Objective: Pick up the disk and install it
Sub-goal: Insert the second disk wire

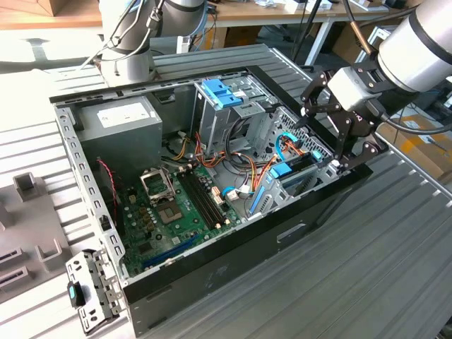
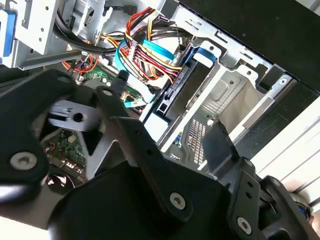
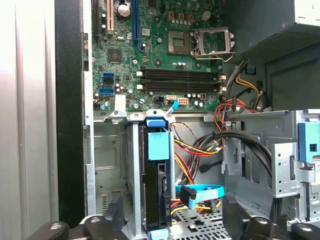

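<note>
Blue plastic marks the spot: in the exterior view, right of centre, we see the disk [image 1: 300,171] standing on edge in its blue carrier inside the drive bay [image 1: 321,168] of the open computer case [image 1: 70,152], with the gripper [image 1: 337,145] just above that bay, its fingers spread and holding nothing. The case also holds the green motherboard [image 1: 176,205] at lower centre and the grey power supply [image 1: 120,131] at upper left. In the second wrist view, the black fingers [image 2: 220,145] stand apart at the bottom of the frame, with the disk [image 2: 180,95] seated between the bay's metal walls at centre and cable bundles [image 2: 150,55] above it. In the first wrist view, the disk [image 3: 159,200] sits upright at lower centre beneath its blue tab [image 3: 159,145]. We judge it best to check that the carrier is fully home and keep the fingers clear of the cables.
</note>
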Tool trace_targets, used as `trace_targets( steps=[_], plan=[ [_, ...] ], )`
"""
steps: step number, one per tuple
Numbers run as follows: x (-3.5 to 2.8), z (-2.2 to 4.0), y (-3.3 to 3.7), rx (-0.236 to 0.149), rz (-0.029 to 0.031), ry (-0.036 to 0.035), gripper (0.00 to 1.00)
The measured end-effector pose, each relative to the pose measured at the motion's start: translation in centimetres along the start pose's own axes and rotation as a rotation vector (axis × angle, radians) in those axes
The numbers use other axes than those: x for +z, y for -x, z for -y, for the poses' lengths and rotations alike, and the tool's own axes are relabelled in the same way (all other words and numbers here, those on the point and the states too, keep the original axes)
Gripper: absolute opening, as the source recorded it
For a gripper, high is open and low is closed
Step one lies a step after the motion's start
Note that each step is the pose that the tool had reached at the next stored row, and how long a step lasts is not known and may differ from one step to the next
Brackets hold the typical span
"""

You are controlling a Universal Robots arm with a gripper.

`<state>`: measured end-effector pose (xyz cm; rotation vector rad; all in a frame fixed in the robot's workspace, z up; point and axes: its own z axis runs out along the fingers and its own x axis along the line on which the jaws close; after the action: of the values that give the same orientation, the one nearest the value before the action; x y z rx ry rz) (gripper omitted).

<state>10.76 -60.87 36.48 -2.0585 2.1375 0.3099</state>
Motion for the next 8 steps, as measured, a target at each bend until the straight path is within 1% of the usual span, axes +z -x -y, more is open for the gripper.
trace_targets(
  steps=[1, 2, 8],
  plan=[
    [0.0, 0.0, 0.0, 0.0, 0.0, 0.0, 0.77],
    [0.01, 0.0, 0.0, 0.0, 0.0001, 0.0, 0.77],
    [0.0, 0.0, 0.01, 0.0, 0.0, 0.0, 0.41]
  ],
)
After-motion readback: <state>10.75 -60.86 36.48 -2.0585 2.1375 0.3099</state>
